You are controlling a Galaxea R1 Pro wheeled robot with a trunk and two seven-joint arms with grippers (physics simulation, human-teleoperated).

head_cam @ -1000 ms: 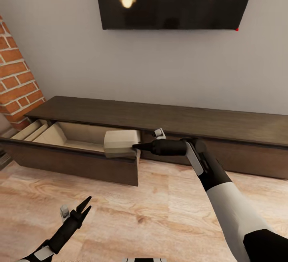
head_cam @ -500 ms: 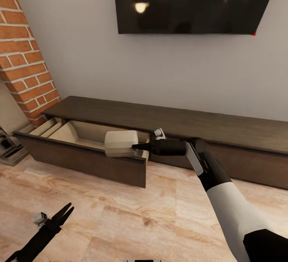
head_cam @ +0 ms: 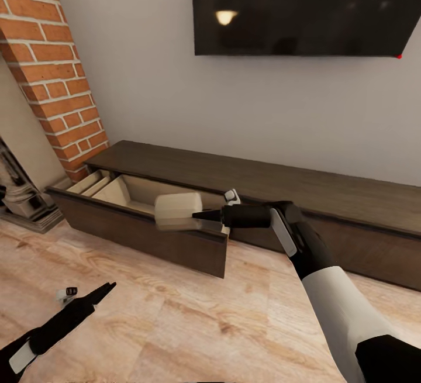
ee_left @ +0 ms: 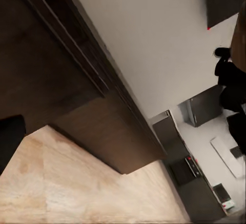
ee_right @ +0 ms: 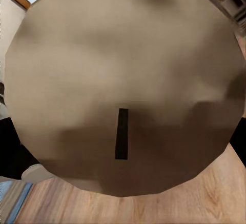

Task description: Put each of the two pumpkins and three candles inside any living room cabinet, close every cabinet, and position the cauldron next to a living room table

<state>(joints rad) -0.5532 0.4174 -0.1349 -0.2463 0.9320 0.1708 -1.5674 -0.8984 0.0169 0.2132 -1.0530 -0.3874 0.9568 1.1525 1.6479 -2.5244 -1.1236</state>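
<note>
The cabinet (head_cam: pixel 280 181) is a long low dark-brown unit against the wall, with its left drawer (head_cam: pixel 140 232) pulled out and its pale wood inside showing. My right gripper (head_cam: pixel 199 215) is shut on a beige candle (head_cam: pixel 177 211), held lying on its side just above the right part of the open drawer. The candle's flat face (ee_right: pixel 123 65) with a short black wick looms close in the right wrist view. My left gripper (head_cam: pixel 104 290) hangs low over the floor, open and holding nothing. The left wrist view looks along the cabinet front (ee_left: pixel 46 70).
A dark TV (head_cam: pixel 298 9) hangs on the wall above the cabinet. A brick column (head_cam: pixel 55 73) stands at the cabinet's left end, with a grey carved base (head_cam: pixel 20 196) beside it. Light wood floor (head_cam: pixel 193 318) stretches in front of the drawer.
The whole view has swung left, bringing more of the brick column in. The candle stays in my right gripper over the drawer. My left arm still reaches in from the lower left.
</note>
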